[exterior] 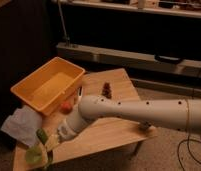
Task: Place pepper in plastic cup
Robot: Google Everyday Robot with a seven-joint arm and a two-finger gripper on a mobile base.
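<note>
1. One arm stretched low across the wooden table, ending in the gripper at the near corner
2. Cannot tell if spread or clamped
3. Dark green pepper right at the gripper, just above the plastic cup
4. Plastic cup at the table's front edge, beside a crumpled pale cloth
5. Yellow-orange bin behind, with a small red-orange thing just beside it

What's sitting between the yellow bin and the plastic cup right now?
A crumpled pale cloth, seen in the camera view. The gripper hovers right by the plastic cup.
</note>
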